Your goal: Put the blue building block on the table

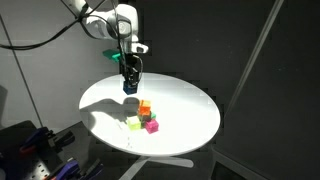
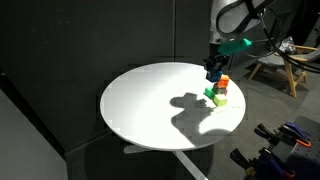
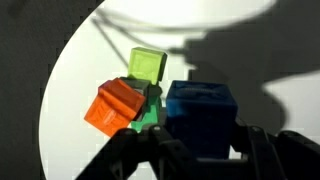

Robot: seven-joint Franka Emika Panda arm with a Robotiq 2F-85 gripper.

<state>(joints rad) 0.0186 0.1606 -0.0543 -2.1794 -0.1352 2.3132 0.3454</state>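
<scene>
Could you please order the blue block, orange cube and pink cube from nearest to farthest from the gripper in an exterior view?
1. blue building block: held in the gripper, above the table.
2. orange cube: on top of the cluster below.
3. pink cube: cluster's lower right edge.

The round white table (image 1: pixel 190 122) carries a tight cluster of coloured blocks (image 1: pixel 146 116), lit amid shadows.
</scene>
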